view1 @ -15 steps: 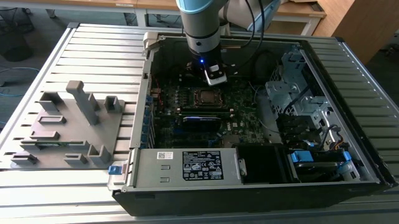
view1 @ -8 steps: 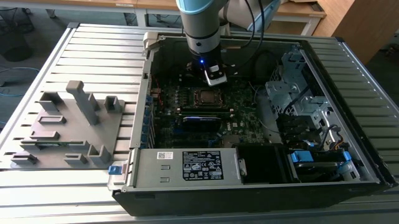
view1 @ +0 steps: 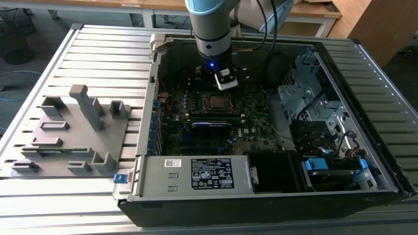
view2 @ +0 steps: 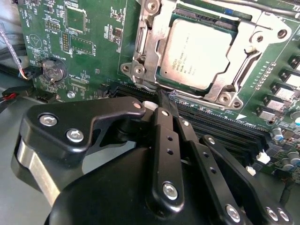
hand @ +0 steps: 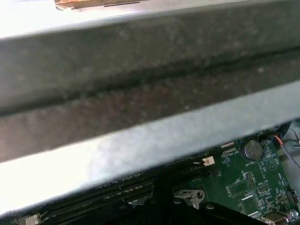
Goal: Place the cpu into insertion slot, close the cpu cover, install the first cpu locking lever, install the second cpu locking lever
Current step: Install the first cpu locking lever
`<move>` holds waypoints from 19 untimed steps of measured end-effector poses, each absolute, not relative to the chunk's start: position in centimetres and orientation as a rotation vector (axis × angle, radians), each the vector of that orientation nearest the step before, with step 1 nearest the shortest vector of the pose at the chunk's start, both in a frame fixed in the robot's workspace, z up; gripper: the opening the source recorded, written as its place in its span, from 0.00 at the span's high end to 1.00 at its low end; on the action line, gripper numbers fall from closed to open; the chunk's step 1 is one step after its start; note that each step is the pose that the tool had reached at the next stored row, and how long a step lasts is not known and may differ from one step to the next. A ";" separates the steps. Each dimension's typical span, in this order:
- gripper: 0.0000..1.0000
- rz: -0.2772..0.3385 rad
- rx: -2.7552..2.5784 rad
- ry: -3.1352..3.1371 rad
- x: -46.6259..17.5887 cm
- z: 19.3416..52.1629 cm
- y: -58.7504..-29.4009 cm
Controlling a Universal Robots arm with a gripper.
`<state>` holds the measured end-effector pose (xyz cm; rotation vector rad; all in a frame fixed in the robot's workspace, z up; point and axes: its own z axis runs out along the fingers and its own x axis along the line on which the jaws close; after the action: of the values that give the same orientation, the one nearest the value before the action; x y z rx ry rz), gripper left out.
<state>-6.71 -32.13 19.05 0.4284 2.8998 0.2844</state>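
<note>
Black gripper (view2: 164,96), jaws pressed together, tips against the wire locking lever (view2: 201,101) at the insertion slot's (view2: 140,65) edge; the cpu (view2: 194,51) sits seated, cpu cover (view2: 219,90) down over it; lever latching seems unfinished.

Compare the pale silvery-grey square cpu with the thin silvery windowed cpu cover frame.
The pale silvery-grey square cpu is a solid plate; the thin silvery cpu cover is an open frame. The cpu lies underneath, showing through the window; the cpu cover overlaps its edges. Both lie flat.
</note>
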 end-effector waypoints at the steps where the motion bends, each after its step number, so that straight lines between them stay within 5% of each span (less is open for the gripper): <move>1: 0.90 0.287 0.428 2.898 -6.6 19.0 -32.1; 19: 0.90 0.285 0.428 2.900 -6.2 19.9 -32.3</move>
<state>-6.24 -32.28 19.91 0.4284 2.8997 0.2853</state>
